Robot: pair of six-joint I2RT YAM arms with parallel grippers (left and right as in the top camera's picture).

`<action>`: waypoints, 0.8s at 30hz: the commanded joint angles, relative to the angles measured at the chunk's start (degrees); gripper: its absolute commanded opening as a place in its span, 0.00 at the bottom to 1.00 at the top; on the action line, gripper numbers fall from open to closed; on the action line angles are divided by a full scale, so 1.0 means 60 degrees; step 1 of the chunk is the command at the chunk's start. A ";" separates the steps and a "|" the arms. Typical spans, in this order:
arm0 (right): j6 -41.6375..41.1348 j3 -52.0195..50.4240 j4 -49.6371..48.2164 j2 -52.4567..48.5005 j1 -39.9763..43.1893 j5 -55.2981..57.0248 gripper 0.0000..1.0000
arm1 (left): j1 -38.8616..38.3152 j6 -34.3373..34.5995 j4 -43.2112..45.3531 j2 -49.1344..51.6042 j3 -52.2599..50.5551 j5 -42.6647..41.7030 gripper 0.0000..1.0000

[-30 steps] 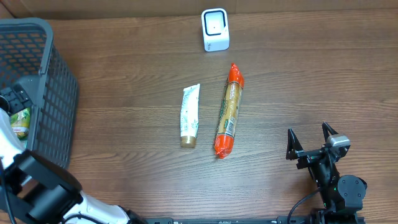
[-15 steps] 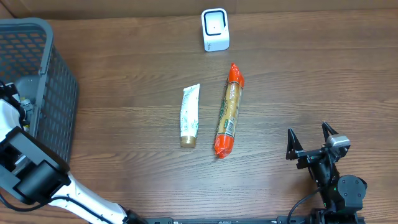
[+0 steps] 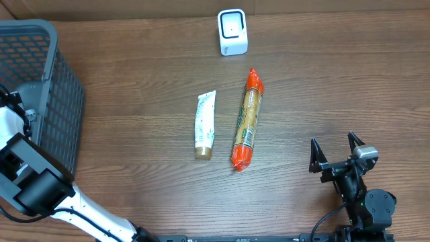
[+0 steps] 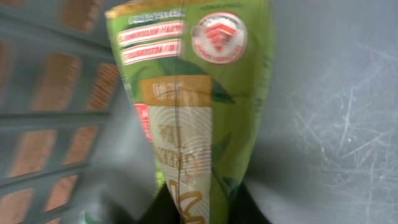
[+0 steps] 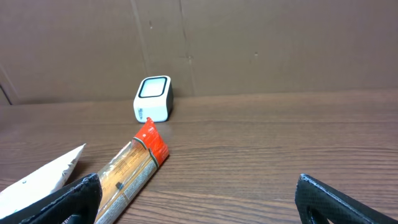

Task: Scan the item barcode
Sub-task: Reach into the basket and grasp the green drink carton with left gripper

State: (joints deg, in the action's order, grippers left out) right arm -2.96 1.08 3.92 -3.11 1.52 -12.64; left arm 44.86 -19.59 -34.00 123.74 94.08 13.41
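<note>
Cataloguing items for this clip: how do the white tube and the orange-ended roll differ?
The white tube is shorter and flattens toward one end; the orange-ended roll is longer and round. The tube is white-green, the roll tan. Both lie flat, nearly parallel.

Colours were recorded: green packet [image 4: 189, 112] with red seal, gold panel; grey lattice basket [image 3: 64, 101]; brown wood-grain desk [image 3: 134, 81]; orange-ended sausage [image 3: 247, 124].
</note>
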 commanded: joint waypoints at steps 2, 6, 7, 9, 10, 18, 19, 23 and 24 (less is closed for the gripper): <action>0.0022 -0.0102 -0.0058 0.0080 0.0007 0.0066 1.00 | -0.0175 0.0131 -0.0350 0.0433 -0.0200 -0.0229 0.04; 0.0022 -0.0102 -0.0058 0.0080 0.0007 0.0069 1.00 | -0.0393 0.0131 -0.0576 0.0310 -0.0033 -0.0189 0.04; 0.0022 -0.0102 -0.0058 0.0080 0.0007 0.0066 1.00 | -0.0463 0.0186 -0.0659 0.0262 0.0073 -0.0189 0.04; 0.0022 -0.0102 -0.0058 0.0080 0.0007 0.0069 1.00 | -0.0674 0.0517 -0.0871 0.0051 0.0495 -0.0193 0.04; 0.0022 -0.0102 -0.0058 0.0080 0.0007 0.0069 1.00 | -0.0765 0.0703 -0.0976 -0.0047 0.0729 -0.0193 0.04; 0.0022 -0.0102 -0.0058 0.0080 0.0007 0.0069 1.00 | -0.2029 0.1712 -0.1891 -0.1614 0.3687 -0.0124 0.04; 0.0022 -0.0102 -0.0058 0.0080 0.0007 0.0066 1.00 | -0.2182 0.1854 -0.1949 -0.1847 0.3960 -0.0124 0.04; 0.0022 -0.0102 -0.0058 0.0080 0.0007 0.0069 1.00 | -0.2852 0.2488 -0.2109 -0.2914 0.4648 -0.0131 0.04; 0.0022 -0.0102 -0.0058 0.0080 0.0007 0.0066 1.00 | -0.3038 0.2597 -0.2160 -0.3187 0.4692 -0.0131 0.04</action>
State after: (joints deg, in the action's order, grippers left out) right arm -2.96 1.08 3.92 -3.11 1.52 -12.67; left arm 29.54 -9.04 -47.70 114.91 116.88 13.02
